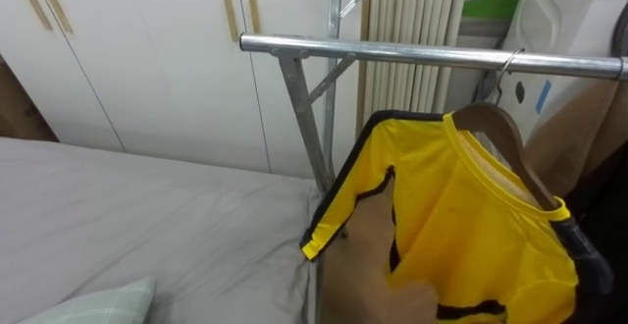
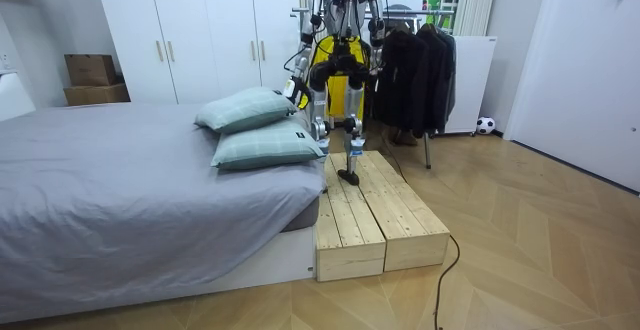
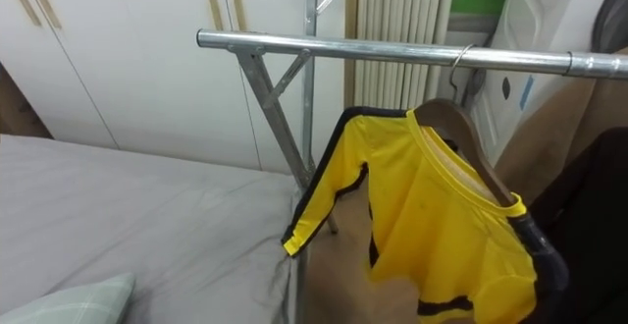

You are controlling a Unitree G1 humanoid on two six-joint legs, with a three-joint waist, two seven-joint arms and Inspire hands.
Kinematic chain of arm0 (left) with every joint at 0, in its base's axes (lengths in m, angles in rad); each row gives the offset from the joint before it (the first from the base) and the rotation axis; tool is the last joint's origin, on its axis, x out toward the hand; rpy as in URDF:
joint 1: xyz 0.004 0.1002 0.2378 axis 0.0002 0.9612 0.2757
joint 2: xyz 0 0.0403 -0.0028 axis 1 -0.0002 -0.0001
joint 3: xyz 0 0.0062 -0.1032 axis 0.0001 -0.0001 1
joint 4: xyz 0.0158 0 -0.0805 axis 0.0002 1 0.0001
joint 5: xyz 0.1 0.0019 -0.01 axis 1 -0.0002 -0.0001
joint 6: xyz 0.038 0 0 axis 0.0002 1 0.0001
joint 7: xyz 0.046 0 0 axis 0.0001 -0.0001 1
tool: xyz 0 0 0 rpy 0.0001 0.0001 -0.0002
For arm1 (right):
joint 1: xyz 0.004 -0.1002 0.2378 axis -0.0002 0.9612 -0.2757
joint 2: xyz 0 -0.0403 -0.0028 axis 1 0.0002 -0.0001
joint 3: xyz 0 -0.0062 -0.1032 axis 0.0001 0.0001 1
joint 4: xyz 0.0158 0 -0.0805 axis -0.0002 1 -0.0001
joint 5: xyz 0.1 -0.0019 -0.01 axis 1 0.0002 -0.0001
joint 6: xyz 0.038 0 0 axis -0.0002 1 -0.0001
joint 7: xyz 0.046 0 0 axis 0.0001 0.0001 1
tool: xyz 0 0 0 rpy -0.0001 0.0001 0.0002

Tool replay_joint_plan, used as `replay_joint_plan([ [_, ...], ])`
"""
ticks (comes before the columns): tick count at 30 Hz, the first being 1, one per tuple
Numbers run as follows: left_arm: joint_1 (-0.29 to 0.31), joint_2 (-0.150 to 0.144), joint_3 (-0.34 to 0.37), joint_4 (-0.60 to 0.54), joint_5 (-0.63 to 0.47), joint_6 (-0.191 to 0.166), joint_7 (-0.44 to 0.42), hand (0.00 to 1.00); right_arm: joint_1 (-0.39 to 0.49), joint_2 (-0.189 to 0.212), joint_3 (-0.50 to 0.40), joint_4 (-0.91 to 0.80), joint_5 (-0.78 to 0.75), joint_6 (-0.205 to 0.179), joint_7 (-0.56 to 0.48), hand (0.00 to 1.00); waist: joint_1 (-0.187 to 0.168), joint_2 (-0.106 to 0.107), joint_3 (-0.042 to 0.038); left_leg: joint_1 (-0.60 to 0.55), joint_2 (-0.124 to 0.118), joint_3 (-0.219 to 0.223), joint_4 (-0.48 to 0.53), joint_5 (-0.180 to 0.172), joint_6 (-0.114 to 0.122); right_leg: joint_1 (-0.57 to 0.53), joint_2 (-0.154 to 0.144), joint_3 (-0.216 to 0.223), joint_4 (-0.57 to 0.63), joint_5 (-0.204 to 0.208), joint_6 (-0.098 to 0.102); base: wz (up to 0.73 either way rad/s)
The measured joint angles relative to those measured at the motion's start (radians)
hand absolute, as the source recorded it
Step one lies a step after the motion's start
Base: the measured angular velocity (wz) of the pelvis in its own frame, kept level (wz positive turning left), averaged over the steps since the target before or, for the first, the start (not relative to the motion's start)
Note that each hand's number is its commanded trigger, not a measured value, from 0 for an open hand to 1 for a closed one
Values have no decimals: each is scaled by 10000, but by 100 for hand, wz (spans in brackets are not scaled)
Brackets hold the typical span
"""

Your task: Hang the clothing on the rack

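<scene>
A yellow shirt (image 1: 471, 226) with black trim hangs on a wooden hanger (image 1: 498, 126). The hanger's hook is over the metal rail (image 1: 412, 55) of a clothes rack. One sleeve droops to the left, toward the bed's edge. In the room view I stand on a wooden platform (image 2: 370, 210) facing the rack, with the yellow shirt (image 2: 335, 55) in front of my chest. My left hand (image 2: 293, 90) is low beside the pillows, and my right hand (image 2: 372, 62) is near the rack.
A grey bed (image 1: 147, 216) with two pale green pillows (image 2: 255, 130) lies to my left. Dark clothes (image 2: 415, 70) hang further right on the rail. White wardrobes (image 1: 147, 59) stand behind, and the rack's slanted strut (image 1: 304, 118) is beside the shirt.
</scene>
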Motion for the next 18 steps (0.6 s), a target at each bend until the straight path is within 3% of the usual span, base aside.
replay_joint_plan([
  [5, -160, -5, -20, -56, -29, -2, -10, 0, -53, 11, -1, 24, 91, 0, 264, 0, -12, -32, 13, 6, 2, -1, 1, 0, 0, 12, -11, -61, 2, 2, -4, 0],
  [11, -218, 0, -405, -38, -802, -215, 52, 0, -278, 8, 262, 170, 105, 0, 688, 0, -16, -10, 97, 28, -4, -67, 0, 0, 0, 69, -33, -156, -3, 2, -3, 5],
  [13, -268, 8, -629, -37, -1096, -322, 63, 0, -383, 0, 537, 151, 112, -1, 713, 0, -10, 72, 163, -46, -1, -105, 4, 0, 0, 35, -53, -322, -24, -3, -5, 14],
  [18, -435, -16, -789, -72, -1219, -679, -22, 0, -501, -16, 737, 142, 117, -6, 1088, 0, 37, 253, 135, -509, -26, -350, 195, 0, -1, -169, -138, -932, -21, -16, -18, 33],
])
